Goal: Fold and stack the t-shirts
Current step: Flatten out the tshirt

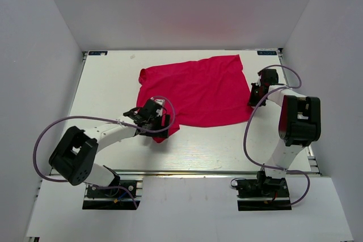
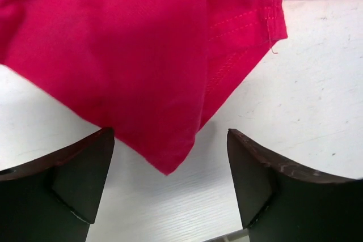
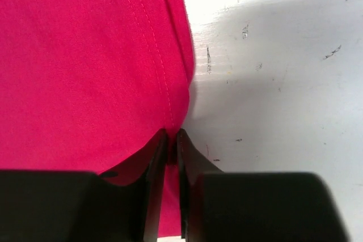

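Note:
The crimson-pink t-shirt [image 1: 198, 92] lies spread on the white table, its near-left corner by my left gripper. My left gripper [image 1: 152, 118] is open; in the left wrist view the shirt's pointed corner [image 2: 164, 160] lies between the two dark fingers [image 2: 258, 179], which do not touch it. My right gripper [image 1: 253, 96] is at the shirt's right edge and is shut on the stitched hem [image 3: 173, 123], which is pinched between its fingers. No neck tag shows.
The white table [image 1: 227, 145] is walled by light grey panels on three sides. The arm bases and purple cables sit at the near edge. A dark marker [image 1: 267, 52] is at the back right corner.

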Action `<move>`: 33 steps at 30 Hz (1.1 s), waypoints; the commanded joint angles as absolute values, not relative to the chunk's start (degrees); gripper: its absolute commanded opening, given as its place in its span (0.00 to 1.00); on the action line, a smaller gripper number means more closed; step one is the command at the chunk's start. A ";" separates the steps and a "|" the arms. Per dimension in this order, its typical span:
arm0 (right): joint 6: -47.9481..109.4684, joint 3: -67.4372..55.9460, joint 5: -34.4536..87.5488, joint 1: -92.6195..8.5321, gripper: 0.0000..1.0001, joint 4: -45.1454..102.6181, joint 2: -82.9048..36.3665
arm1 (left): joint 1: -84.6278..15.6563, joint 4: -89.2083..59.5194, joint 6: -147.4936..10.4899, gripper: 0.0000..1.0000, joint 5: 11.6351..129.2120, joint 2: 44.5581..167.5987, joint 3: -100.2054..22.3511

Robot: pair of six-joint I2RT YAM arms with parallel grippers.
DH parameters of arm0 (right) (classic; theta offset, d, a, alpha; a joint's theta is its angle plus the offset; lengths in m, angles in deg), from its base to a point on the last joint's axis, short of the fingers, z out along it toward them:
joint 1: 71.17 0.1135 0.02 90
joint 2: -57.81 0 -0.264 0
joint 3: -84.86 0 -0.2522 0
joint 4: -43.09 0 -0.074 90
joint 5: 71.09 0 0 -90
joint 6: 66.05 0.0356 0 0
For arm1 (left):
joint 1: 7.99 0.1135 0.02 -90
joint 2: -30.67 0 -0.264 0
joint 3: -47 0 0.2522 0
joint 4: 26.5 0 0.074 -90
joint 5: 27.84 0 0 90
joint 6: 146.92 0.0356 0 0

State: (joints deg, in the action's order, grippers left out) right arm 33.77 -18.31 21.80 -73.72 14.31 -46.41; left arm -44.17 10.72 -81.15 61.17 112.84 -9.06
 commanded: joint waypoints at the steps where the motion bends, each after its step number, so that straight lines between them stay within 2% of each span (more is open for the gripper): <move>1: 33.70 -16.25 22.34 -73.98 0.14 14.83 -45.99 | -44.37 12.75 -83.02 0.92 57.25 108.81 -11.75; 2: 33.53 -16.25 21.38 -73.98 0.12 14.92 -44.77 | -44.37 12.75 -83.81 0.92 56.02 108.20 -11.76; 4: 33.88 -16.51 21.19 -73.89 0.04 15.01 -43.88 | -44.37 12.75 -83.82 1.00 55.49 105.57 -12.29; 5: 33.70 -16.60 20.84 -73.81 0.00 15.01 -42.40 | -44.37 12.23 -83.82 1.00 55.48 104.69 -12.29; 8: 33.44 -16.96 20.67 -73.63 0.00 15.18 -40.02 | -43.76 10.56 -83.82 1.00 55.48 102.66 -11.76; 13: 32.56 -18.71 21.37 -73.54 0.00 15.71 -37.11 | -43.23 12.92 -86.36 1.00 48.55 103.18 -12.46; 20: 30.71 -20.03 25.32 -73.54 0.00 16.41 -32.81 | -43.23 7.91 -83.99 1.00 53.90 105.89 -11.85; 24: 30.54 -20.03 25.24 -73.63 0.00 15.89 -33.15 | -43.23 11.95 -86.10 0.86 48.46 109.42 -14.57; 29: 30.36 -19.16 21.90 -73.63 0.00 15.27 -34.39 | -41.57 14.32 -90.31 0.83 37.94 111.61 -17.11; 30: 30.45 -19.24 21.55 -73.54 0.00 15.27 -34.65 | -40.43 14.85 -91.10 0.79 36.77 112.40 -17.73; 32: 30.45 -19.24 20.93 -73.54 0.00 15.36 -34.74 | -39.11 15.55 -91.73 0.79 33.71 114.85 -19.84; 33: 30.54 -19.33 20.84 -73.54 0.00 15.27 -34.65 | -37.62 15.56 -91.73 0.74 33.08 115.65 -20.54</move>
